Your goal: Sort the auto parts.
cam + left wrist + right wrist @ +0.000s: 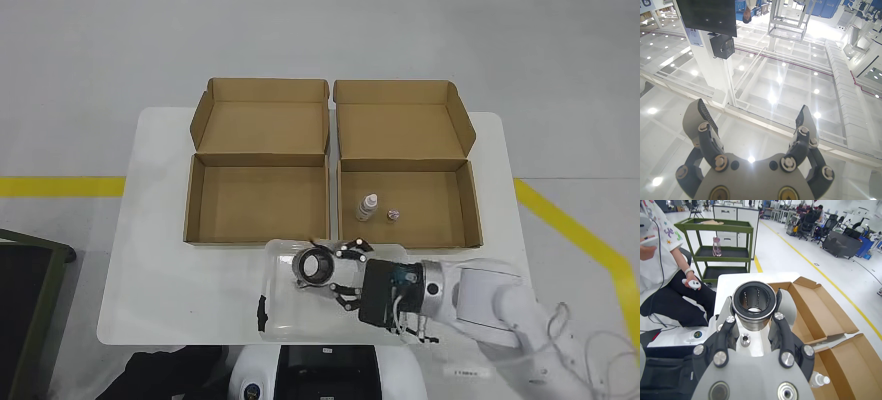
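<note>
Right wrist view, our entry: cardboard box (815,313) beside the right gripper (755,303), clear tray (275,320) under it, linear bearing (753,315) clamped between its fingers, smooth steel we judge may slip onto the small bushing (745,339) below.

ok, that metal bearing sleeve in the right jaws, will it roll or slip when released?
Likely heavy for its size: the bearing looks like thick steel. Smooth polished wall, so probably slippery. Round, so on its side it would likely roll.
</note>
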Controlling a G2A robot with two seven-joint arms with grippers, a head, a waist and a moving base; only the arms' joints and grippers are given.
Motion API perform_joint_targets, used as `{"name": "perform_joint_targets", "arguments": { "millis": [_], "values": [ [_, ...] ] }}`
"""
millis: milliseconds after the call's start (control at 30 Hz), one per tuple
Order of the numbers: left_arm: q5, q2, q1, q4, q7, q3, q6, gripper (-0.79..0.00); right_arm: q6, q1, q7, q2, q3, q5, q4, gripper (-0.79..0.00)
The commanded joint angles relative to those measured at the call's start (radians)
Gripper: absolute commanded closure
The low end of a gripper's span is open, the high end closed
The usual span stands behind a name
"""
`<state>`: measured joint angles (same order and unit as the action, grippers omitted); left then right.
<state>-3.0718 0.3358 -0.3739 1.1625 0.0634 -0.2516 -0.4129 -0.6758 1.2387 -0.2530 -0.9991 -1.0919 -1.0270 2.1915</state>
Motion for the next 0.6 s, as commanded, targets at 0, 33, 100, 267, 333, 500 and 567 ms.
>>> {"name": "perform_joint_targets", "arguments": {
  "millis": [0, 33, 100, 267, 333, 500, 567],
  "values": [
    [0.000, 0.000, 0.000, 0.000, 0.000, 0.000, 0.000, -0.785, 0.014, -0.008, 0.025, -0.002, -0.014, 0.014, 0.004, 0.000],
    [0.000, 0.000, 0.000, 0.000, 0.000, 0.000, 0.000, -0.785, 0.021, -0.011, 0.040, -0.003, -0.021, 0.024, 0.009, 0.000],
    [0.000, 0.000, 0.000, 0.000, 0.000, 0.000, 0.000, -0.785, 0.033, -0.016, 0.061, -0.004, -0.037, 0.033, 0.015, 0.000],
    [0.000, 0.000, 0.000, 0.000, 0.000, 0.000, 0.000, -0.785, 0.066, -0.019, 0.095, -0.007, -0.069, 0.036, 0.030, 0.000],
    [0.000, 0.000, 0.000, 0.000, 0.000, 0.000, 0.000, -0.785, 0.071, -0.020, 0.106, -0.008, -0.076, 0.040, 0.035, 0.000],
    [0.000, 0.000, 0.000, 0.000, 0.000, 0.000, 0.000, -0.785, 0.082, -0.033, 0.136, -0.012, -0.098, 0.056, 0.049, 0.000],
    [0.000, 0.000, 0.000, 0.000, 0.000, 0.000, 0.000, -0.785, 0.087, -0.038, 0.149, -0.013, -0.110, 0.066, 0.057, 0.000]
  ]
}}
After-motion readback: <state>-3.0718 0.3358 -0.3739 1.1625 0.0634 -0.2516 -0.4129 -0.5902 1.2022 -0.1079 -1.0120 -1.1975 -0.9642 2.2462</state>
